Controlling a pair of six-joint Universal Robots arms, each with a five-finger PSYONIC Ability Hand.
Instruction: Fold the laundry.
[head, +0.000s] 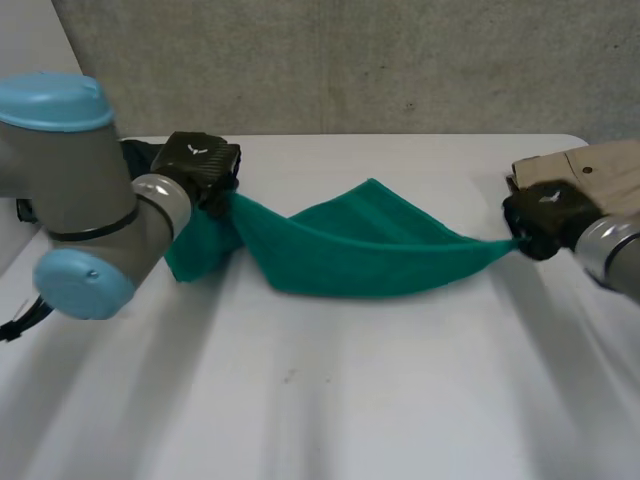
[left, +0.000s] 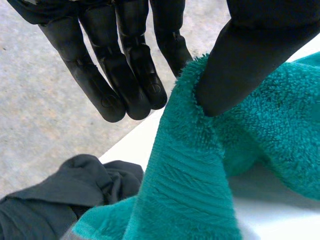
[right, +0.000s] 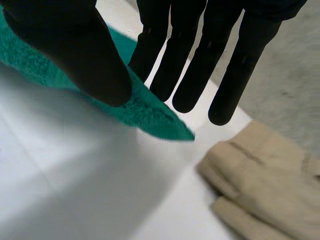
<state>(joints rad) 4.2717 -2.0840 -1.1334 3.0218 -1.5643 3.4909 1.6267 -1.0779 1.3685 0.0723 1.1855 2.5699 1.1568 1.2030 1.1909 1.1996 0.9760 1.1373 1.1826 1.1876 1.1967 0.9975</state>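
Observation:
A green towel hangs stretched above the white table between my two hands. My left hand holds its left end, where a bunch of cloth droops down to the table. In the left wrist view the thumb presses the towel's edge against the straight fingers. At the far right, my right hand pinches the towel's pointed corner. In the right wrist view that corner sits between the thumb and the straight fingers.
A dark grey garment lies crumpled behind my left hand, also seen under the towel. A beige garment lies at the table's far right corner, just past my right hand's fingertips. A concrete wall stands behind the table.

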